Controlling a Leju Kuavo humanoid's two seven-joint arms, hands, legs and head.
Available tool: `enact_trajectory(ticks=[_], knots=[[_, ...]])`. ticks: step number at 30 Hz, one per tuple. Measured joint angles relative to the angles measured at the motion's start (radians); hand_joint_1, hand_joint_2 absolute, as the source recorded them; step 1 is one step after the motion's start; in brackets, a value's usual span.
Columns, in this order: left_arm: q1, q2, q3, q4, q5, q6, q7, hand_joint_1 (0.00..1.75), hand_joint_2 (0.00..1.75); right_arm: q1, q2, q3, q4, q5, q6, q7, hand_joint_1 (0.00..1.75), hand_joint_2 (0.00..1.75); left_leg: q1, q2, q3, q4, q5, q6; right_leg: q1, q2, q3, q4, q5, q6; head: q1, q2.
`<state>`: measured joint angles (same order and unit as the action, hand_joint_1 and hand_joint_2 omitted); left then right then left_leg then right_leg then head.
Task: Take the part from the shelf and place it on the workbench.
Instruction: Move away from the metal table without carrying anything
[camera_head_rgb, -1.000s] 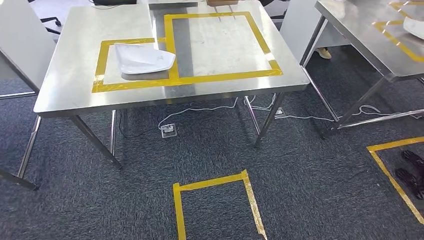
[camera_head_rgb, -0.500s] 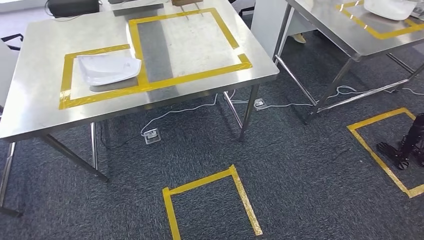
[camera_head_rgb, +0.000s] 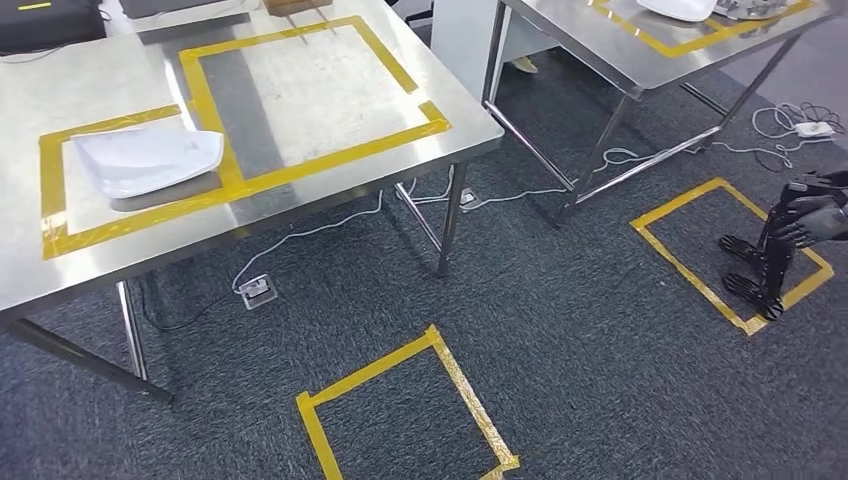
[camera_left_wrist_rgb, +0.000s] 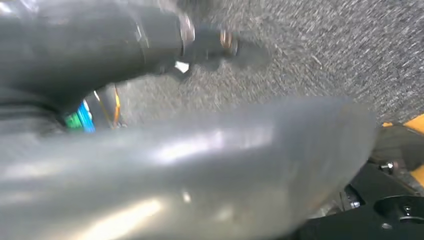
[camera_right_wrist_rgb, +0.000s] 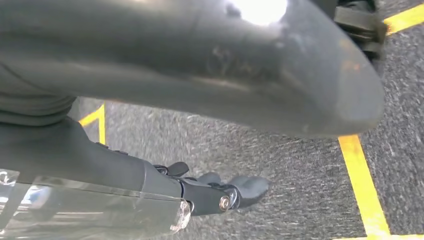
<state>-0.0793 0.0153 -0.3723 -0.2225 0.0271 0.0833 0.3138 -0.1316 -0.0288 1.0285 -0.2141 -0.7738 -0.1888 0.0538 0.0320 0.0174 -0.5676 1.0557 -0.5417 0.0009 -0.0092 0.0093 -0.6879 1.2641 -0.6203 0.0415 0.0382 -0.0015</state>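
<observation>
A white moulded part (camera_head_rgb: 145, 160) lies inside a yellow-taped rectangle on the near steel table (camera_head_rgb: 330, 170), at the left of the head view. A second white part (camera_head_rgb: 680, 8) rests on another steel table (camera_head_rgb: 640, 60) at the back right. My left hand (camera_left_wrist_rgb: 200, 165) hangs over grey carpet, blurred, its dark fingers (camera_left_wrist_rgb: 200, 42) stretched out with nothing in them. My right hand (camera_right_wrist_rgb: 200, 75) also hangs above the carpet, and its dark fingers (camera_right_wrist_rgb: 225, 192) are extended and hold nothing.
Yellow tape squares mark the carpet ahead (camera_head_rgb: 400, 400) and at the right (camera_head_rgb: 700, 270). A dark legged object (camera_head_rgb: 785, 240) stands at the right square. White cables (camera_head_rgb: 330, 225) and a floor socket (camera_head_rgb: 255, 290) lie under the tables.
The camera has turned to the right, so the whole scene has slid left. The second table and the right floor square have come further into view. The parts lie as before.
</observation>
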Motion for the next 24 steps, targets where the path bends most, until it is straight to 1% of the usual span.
enact_trajectory(ticks=[1,2,3,4,5,6,7,8,9,10,11,12,13,14,15,16,17,18,19,20,21,22,23,24], knots=[[0.000,0.000,0.000,0.000,0.000,0.000,0.000,0.00,0.00,0.001,0.000,0.000,0.000,0.000,0.000,0.000,0.00,0.00,-0.001,0.014,0.001,0.000,-0.002,0.000,0.000,-0.004,-0.016,0.029,-0.002,-0.001,0.004,0.000],[-0.001,0.000,0.000,0.000,0.000,0.000,0.000,0.00,0.00,0.003,0.000,0.000,0.000,0.000,0.000,0.000,0.00,0.00,-0.003,0.025,0.003,0.000,-0.005,0.000,0.000,-0.007,-0.014,0.021,0.016,-0.004,0.009,0.000],[-0.001,0.000,0.000,0.000,0.000,0.000,0.000,0.00,0.00,0.006,0.000,0.000,0.000,0.000,0.000,0.000,0.00,0.00,-0.005,0.035,0.007,0.000,-0.008,-0.001,0.002,-0.011,0.008,-0.025,0.050,-0.011,0.014,0.000],[-0.003,-0.001,0.000,0.000,0.000,0.000,0.000,0.00,0.00,0.008,-0.001,0.000,0.000,0.000,0.000,0.000,0.00,0.00,-0.006,0.043,0.012,-0.001,-0.010,-0.002,0.005,-0.021,0.041,-0.091,0.086,-0.020,0.017,0.000],[-0.004,-0.002,0.000,0.000,0.000,0.000,0.000,0.00,0.00,0.008,-0.002,0.000,0.000,0.000,0.000,0.000,0.00,0.00,-0.008,0.050,0.016,-0.002,-0.013,-0.005,0.011,-0.035,0.073,-0.154,0.110,-0.031,0.018,0.000],[-0.005,-0.004,0.000,0.000,0.000,0.000,0.000,0.00,0.00,0.007,-0.003,0.000,0.000,0.000,0.000,0.000,0.00,0.00,-0.009,0.056,0.018,-0.004,-0.015,-0.008,0.016,-0.046,0.096,-0.201,0.122,-0.039,0.018,0.000],[-0.006,-0.005,0.000,0.000,0.000,0.000,0.000,0.00,0.00,0.006,-0.004,0.000,0.000,0.000,0.000,0.000,0.00,0.00,-0.010,0.062,0.020,-0.006,-0.016,-0.012,0.021,-0.053,0.106,-0.223,0.122,-0.045,0.018,0.000],[-0.007,-0.006,0.000,0.000,0.001,0.000,0.000,0.00,0.00,0.006,-0.004,0.000,0.000,0.000,0.000,0.000,0.00,0.00,-0.011,0.068,0.023,-0.010,-0.015,-0.017,0.024,-0.052,0.109,-0.229,0.118,-0.047,0.017,0.000],[-0.008,-0.007,0.000,0.000,0.001,0.000,0.000,0.00,0.00,0.008,-0.004,0.000,0.000,0.000,0.000,0.000,0.00,0.00,-0.011,0.071,0.027,-0.014,-0.016,-0.023,0.022,-0.046,0.113,-0.238,0.122,-0.050,0.018,0.000],[-0.009,-0.008,0.000,0.000,0.001,0.000,0.000,0.00,0.00,0.010,-0.004,0.000,0.000,0.000,0.000,0.000,0.00,0.00,-0.010,0.058,0.031,-0.015,-0.021,-0.027,0.020,-0.041,0.119,-0.249,0.126,-0.053,0.016,0.000],[-0.010,-0.008,0.000,-0.001,0.001,0.000,0.000,0.00,0.00,0.011,-0.003,0.000,0.000,-0.001,0.000,0.000,0.00,0.00,-0.010,0.035,0.028,-0.002,-0.032,-0.031,0.017,-0.035,0.127,-0.261,0.131,-0.056,0.014,0.000],[-0.010,-0.008,0.000,-0.001,0.001,0.000,0.000,0.00,0.00,0.010,-0.003,0.000,0.000,-0.001,0.000,0.000,0.00,0.00,-0.010,0.009,0.013,0.033,-0.055,-0.033,0.014,-0.030,0.134,-0.272,0.136,-0.060,0.008,0.000],[-0.010,-0.008,0.000,-0.001,0.002,0.000,0.000,0.00,0.00,0.008,-0.002,0.000,0.001,-0.001,0.000,0.000,0.00,0.00,-0.009,-0.015,-0.014,0.087,-0.082,-0.033,0.015,-0.023,0.136,-0.275,0.137,-0.062,0.002,0.000],[-0.008,-0.007,0.000,-0.001,0.002,0.000,0.001,0.00,0.00,0.006,-0.002,-0.001,0.001,-0.001,0.000,0.001,0.00,0.00,-0.009,-0.024,-0.049,0.150,-0.108,-0.033,0.015,-0.015,0.137,-0.276,0.137,-0.065,-0.004,0.000],[-0.007,-0.007,0.000,-0.001,0.003,0.000,0.002,0.00,0.00,0.006,-0.001,-0.001,0.001,-0.001,0.000,0.001,0.00,0.00,-0.010,-0.025,-0.080,0.203,-0.122,-0.034,0.016,-0.005,0.138,-0.276,0.136,-0.067,-0.009,0.000],[-0.005,-0.007,0.000,0.000,0.004,0.000,0.004,0.00,0.00,0.006,0.000,-0.001,0.001,-0.001,0.000,0.001,0.00,0.00,-0.010,-0.024,-0.098,0.223,-0.115,-0.035,0.017,0.005,0.139,-0.274,0.134,-0.067,-0.014,0.000],[-0.004,-0.007,-0.001,0.000,0.006,0.000,0.005,0.00,0.00,0.008,0.000,-0.001,0.001,-0.001,0.000,0.001,0.00,0.00,-0.010,-0.024,-0.098,0.207,-0.087,-0.035,0.017,0.017,0.141,-0.272,0.131,-0.067,-0.017,0.000],[-0.003,-0.006,-0.001,0.000,0.008,0.000,0.006,0.00,0.00,0.009,0.001,-0.001,0.001,-0.001,0.000,0.001,0.00,0.00,-0.010,-0.029,-0.082,0.159,-0.046,-0.035,0.017,0.028,0.144,-0.267,0.127,-0.065,-0.021,0.000],[-0.002,-0.005,-0.001,0.000,0.009,0.000,0.007,0.00,0.00,0.009,0.002,-0.001,0.001,-0.001,0.000,0.001,0.00,0.00,-0.008,-0.048,-0.058,0.102,-0.011,-0.033,0.016,0.038,0.144,-0.261,0.121,-0.061,-0.026,0.000],[-0.002,-0.005,-0.002,0.000,0.011,0.000,0.006,0.00,0.00,0.008,0.002,-0.001,0.001,-0.002,0.000,0.001,0.00,0.00,-0.006,-0.069,-0.035,0.049,0.011,-0.031,0.016,0.049,0.142,-0.252,0.115,-0.055,-0.031,0.000],[-0.002,-0.004,-0.005,0.000,0.013,0.000,0.006,0.00,0.00,0.007,0.002,-0.001,0.000,-0.002,0.000,0.001,0.00,0.00,-0.005,-0.087,-0.019,0.016,0.020,-0.028,0.015,0.058,0.139,-0.244,0.110,-0.049,-0.034,0.000],[-0.002,-0.004,-0.007,0.000,0.015,0.000,0.005,0.00,0.00,0.006,0.002,-0.001,0.000,-0.002,0.000,0.001,0.00,0.00,-0.005,-0.097,-0.011,0.002,0.015,-0.024,0.013,0.068,0.135,-0.240,0.107,-0.043,-0.036,0.000],[-0.002,-0.004,-0.009,0.000,0.016,0.000,0.005,0.00,0.00,0.005,0.003,-0.002,0.000,-0.002,0.000,0.001,0.00,0.00,-0.006,-0.091,-0.007,-0.004,0.013,-0.020,0.012,0.078,0.132,-0.238,0.107,-0.038,-0.036,0.000],[-0.002,-0.004,-0.010,0.000,0.017,0.000,0.005,0.00,0.00,0.005,0.002,-0.002,0.000,-0.002,0.000,0.001,0.00,0.00,-0.007,-0.080,-0.005,-0.005,0.013,-0.015,0.010,0.084,0.131,-0.238,0.106,-0.033,-0.036,0.000]])
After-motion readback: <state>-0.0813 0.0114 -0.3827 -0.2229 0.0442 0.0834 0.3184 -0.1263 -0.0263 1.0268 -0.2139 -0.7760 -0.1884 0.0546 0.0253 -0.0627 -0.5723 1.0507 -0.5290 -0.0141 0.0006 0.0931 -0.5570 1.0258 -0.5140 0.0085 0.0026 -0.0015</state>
